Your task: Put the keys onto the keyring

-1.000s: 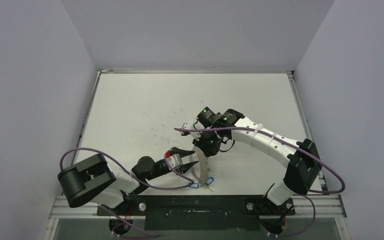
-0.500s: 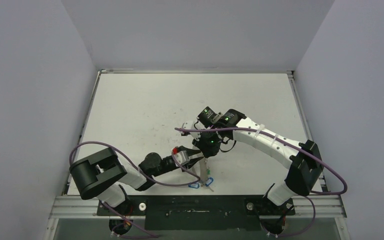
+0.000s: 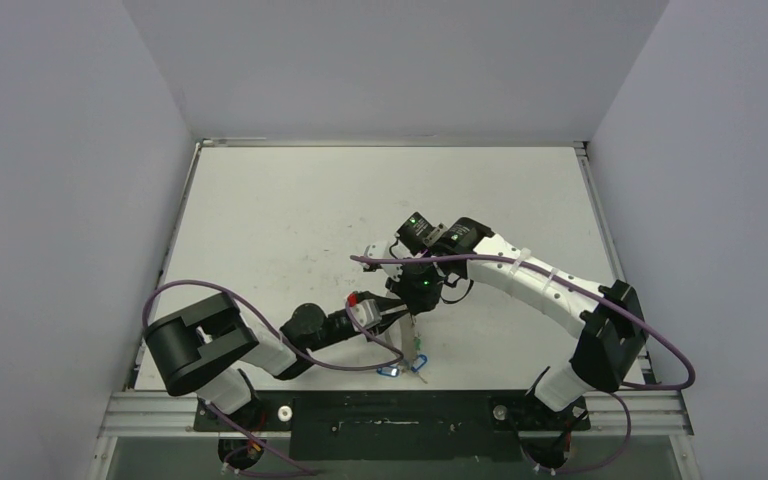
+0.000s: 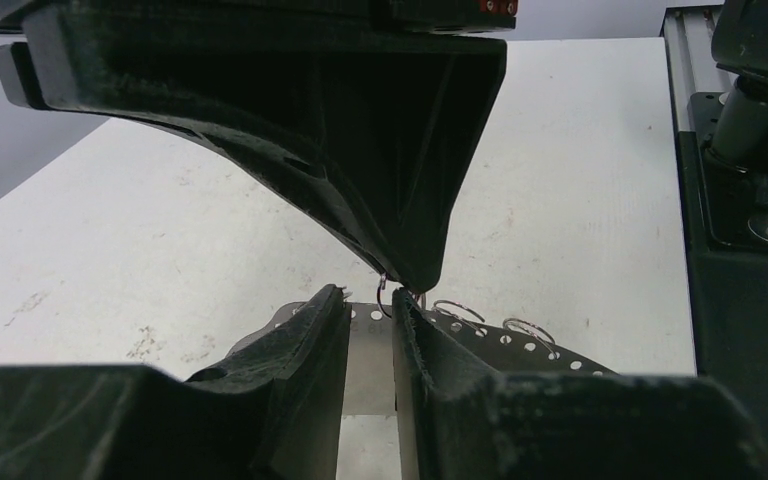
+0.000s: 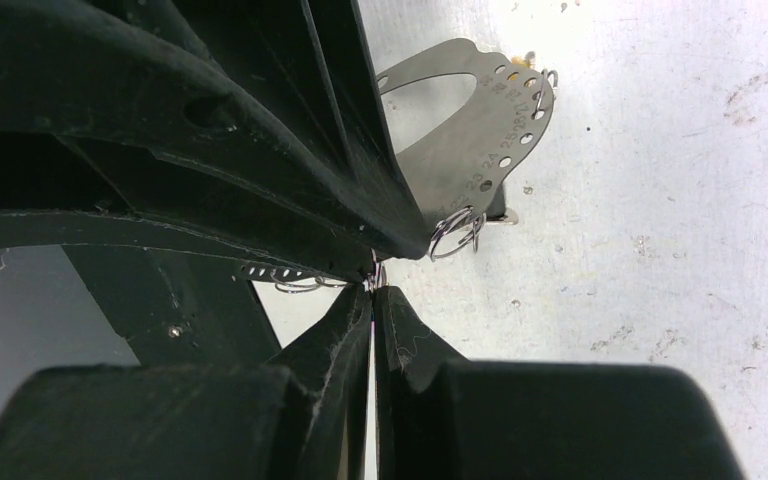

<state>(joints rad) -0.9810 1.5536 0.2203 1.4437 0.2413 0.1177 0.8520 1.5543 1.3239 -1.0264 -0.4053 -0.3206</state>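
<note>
The keyring [image 3: 398,342] is a flat silvery metal band with a row of holes, standing on edge near the table's front. It carries small split rings [image 5: 455,232]. Keys with blue tags [image 3: 388,371] and a green tag [image 3: 416,345] lie at its foot. My right gripper [image 3: 411,311] reaches down from above. Its fingers [image 5: 373,292] are shut on a thin split ring at their tips. My left gripper [image 3: 390,314] sits right under those tips. Its fingers [image 4: 365,297] stand a narrow gap apart, with the band's face [image 4: 368,365] showing behind the gap.
The black front rail [image 3: 390,415] runs just in front of the keys. The right arm's base [image 4: 750,200] stands close on the right. Purple cables [image 3: 380,262] loop over both arms. Scuffed white table [image 3: 290,220] stretches to the back and left walls.
My left arm has edged right and forward, keeping its gripper at the band under the right gripper's tips. The right arm and the keys have barely moved.
</note>
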